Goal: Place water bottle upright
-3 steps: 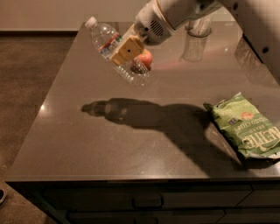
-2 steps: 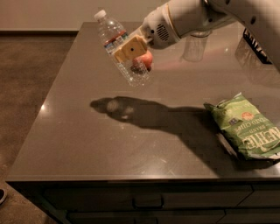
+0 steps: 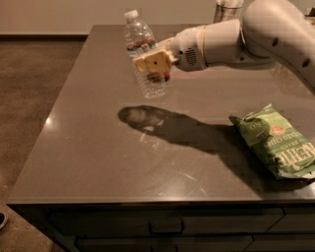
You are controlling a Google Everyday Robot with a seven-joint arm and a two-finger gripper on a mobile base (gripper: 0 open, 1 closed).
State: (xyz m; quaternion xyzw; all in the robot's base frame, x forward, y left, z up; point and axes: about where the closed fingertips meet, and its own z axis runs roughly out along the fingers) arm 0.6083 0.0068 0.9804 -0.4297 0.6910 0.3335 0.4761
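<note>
Compared with a second ago, the water bottle (image 3: 139,38) has been swung from a strong slant to a nearly upright attitude, with its white cap now uppermost and only a slight lean toward the left being kept. The shadow (image 3: 147,118) thrown on the counter (image 3: 93,152) has been carried to the right with it, and the forearm has been brought from a sloping line to a nearly level one. The gripper (image 3: 150,64) is seen above the far middle of the counter, and its jaws are closed on the water bottle across the midsection, just below the narrow label band; one pale yellow, flat-faced finger (image 3: 152,61) is presented to the camera. The bottle is held clear of the counter, with its base well above the surface. The arm (image 3: 231,37) is reached in from the right, its rounded white casing being lit warmly from above. The bottle is made of clear, ribbed plastic, through which the counter can be seen. The counter is a smooth, dark grey slab with a dull sheen. A crumpled green chip bag (image 3: 278,142) is laid flat near the right edge, well apart from the bottle. A grey cup (image 3: 228,10) is partly hidden behind the arm at the far edge.
</note>
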